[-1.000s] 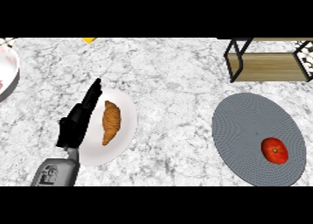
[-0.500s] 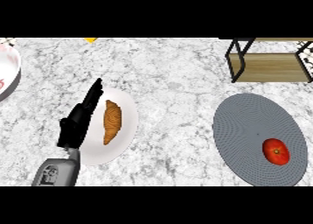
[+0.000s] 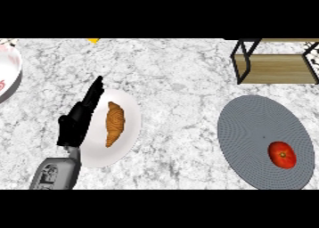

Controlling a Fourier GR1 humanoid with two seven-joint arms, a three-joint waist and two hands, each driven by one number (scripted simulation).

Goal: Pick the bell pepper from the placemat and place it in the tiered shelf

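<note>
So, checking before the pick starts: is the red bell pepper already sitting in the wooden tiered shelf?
No, the red bell pepper lies on the round grey placemat, apart from the wooden tiered shelf at the counter's far right.

My black left hand point(image 3: 80, 120) lies beside a golden-brown croissant point(image 3: 114, 123) on its white plate point(image 3: 130, 133); right of the plate, a red bell pepper point(image 3: 282, 154) dots the grey placemat point(image 3: 254, 129).

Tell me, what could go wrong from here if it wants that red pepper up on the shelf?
The only hand in view, the left hand, rests open over the white plate beside the croissant, far from the bell pepper; a reach across might nudge both. The pepper lies near the placemat edge and may roll. The tiered shelf has a dark frame the pepper could bump.
</note>
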